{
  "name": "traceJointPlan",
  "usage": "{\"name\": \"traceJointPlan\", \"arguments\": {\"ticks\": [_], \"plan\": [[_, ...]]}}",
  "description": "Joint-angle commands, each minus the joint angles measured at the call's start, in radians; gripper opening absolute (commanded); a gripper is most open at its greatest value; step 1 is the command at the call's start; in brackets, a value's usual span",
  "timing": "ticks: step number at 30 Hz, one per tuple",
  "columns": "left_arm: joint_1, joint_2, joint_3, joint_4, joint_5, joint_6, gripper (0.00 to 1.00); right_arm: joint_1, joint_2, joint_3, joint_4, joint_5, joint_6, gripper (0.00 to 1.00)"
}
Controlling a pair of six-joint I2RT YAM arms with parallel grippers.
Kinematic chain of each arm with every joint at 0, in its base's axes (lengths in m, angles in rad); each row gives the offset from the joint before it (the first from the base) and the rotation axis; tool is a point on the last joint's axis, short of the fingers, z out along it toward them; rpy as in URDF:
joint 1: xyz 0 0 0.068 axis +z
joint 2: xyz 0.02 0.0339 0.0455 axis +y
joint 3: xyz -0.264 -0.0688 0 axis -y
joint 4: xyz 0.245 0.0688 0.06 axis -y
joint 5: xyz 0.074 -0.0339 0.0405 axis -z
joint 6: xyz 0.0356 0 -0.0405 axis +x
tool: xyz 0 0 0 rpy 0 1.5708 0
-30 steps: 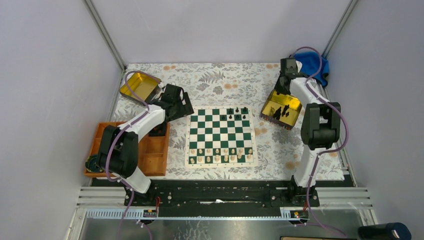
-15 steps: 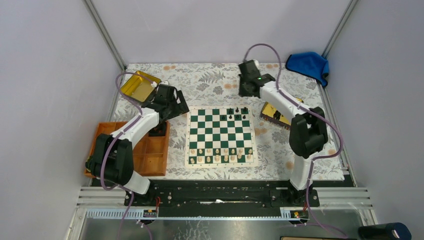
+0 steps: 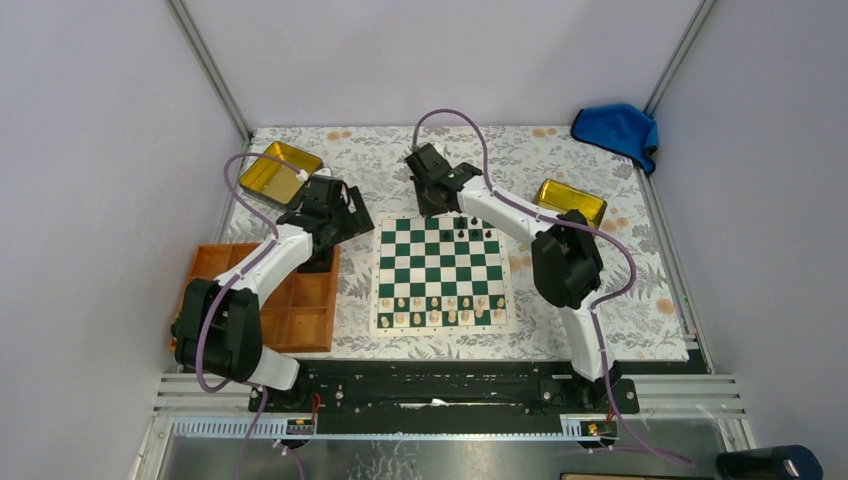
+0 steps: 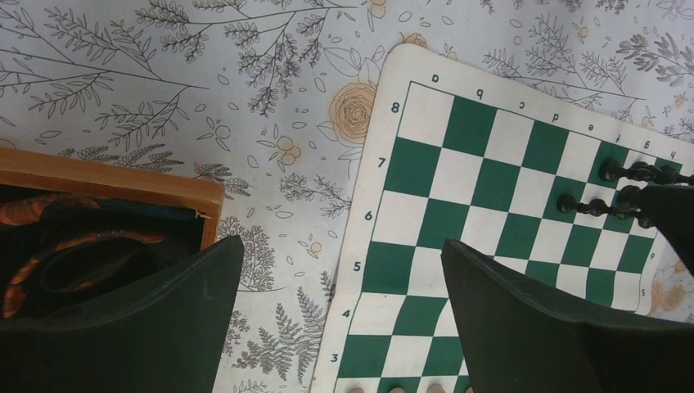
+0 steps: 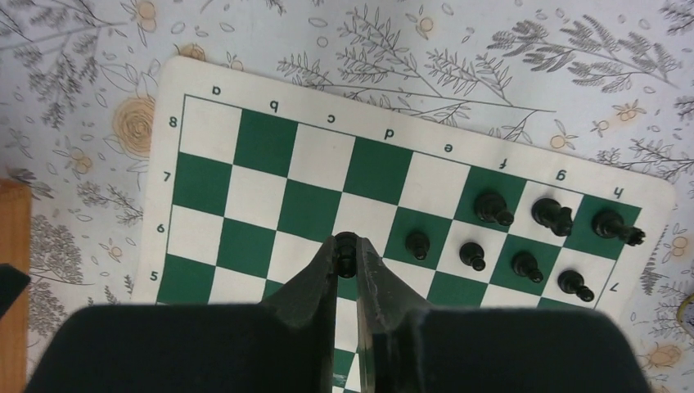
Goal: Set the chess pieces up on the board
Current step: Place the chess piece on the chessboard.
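My right pincer (image 5: 346, 250) is clenched on one black piece (image 5: 346, 241), over the board (image 5: 262, 196) at mid-frame of its wrist view; I cannot tell whether the piece touches a square. Seven more black pieces (image 5: 491, 207) stand in two rows at the board's upper right, and the squares left of them are bare. My left pincer (image 4: 340, 246) is released, jaws spread wide, above the board's left border and the desk (image 4: 270, 106) beside it, with the orange tray (image 4: 123, 176) edge at the left. From above, cream pieces (image 3: 440, 308) fill the board's two bottom rows and the middle rows are bare. The board is flat, with dark green and white squares and a lettered cream border. A floral cloth covers the desk. Two shiny gold tins (image 3: 278, 168) sit at upper left and right, a blue cloth (image 3: 615, 128) lies in the upper right corner, and pale walls close three sides.
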State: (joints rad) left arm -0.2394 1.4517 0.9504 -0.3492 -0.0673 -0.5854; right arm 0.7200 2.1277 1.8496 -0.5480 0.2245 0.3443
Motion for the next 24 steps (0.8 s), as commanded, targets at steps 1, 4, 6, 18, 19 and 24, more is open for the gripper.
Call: {"name": "traceJointPlan", "arguments": {"ticks": [1, 4, 6, 18, 19, 24], "plan": [[0.009, -0.030, -0.026, 0.056, 0.010, -0.001, 0.99, 0.016, 0.019, 0.056, -0.027, 0.020, -0.018, 0.00], [0.011, -0.029, -0.032, 0.059, 0.014, -0.003, 0.99, 0.021, 0.034, 0.043, -0.027, 0.018, -0.020, 0.00], [0.011, -0.027, -0.034, 0.061, 0.016, -0.005, 0.99, 0.022, 0.037, 0.028, -0.018, 0.019, -0.019, 0.00], [0.011, -0.022, -0.039, 0.063, 0.021, -0.005, 0.99, 0.022, 0.076, -0.022, 0.019, 0.021, -0.023, 0.00], [0.011, -0.022, -0.039, 0.062, 0.021, -0.004, 0.99, 0.022, 0.078, -0.024, 0.021, 0.022, -0.024, 0.00], [0.012, -0.018, -0.041, 0.062, 0.020, -0.004, 0.99, 0.022, 0.093, -0.027, 0.022, 0.022, -0.027, 0.00]]}}
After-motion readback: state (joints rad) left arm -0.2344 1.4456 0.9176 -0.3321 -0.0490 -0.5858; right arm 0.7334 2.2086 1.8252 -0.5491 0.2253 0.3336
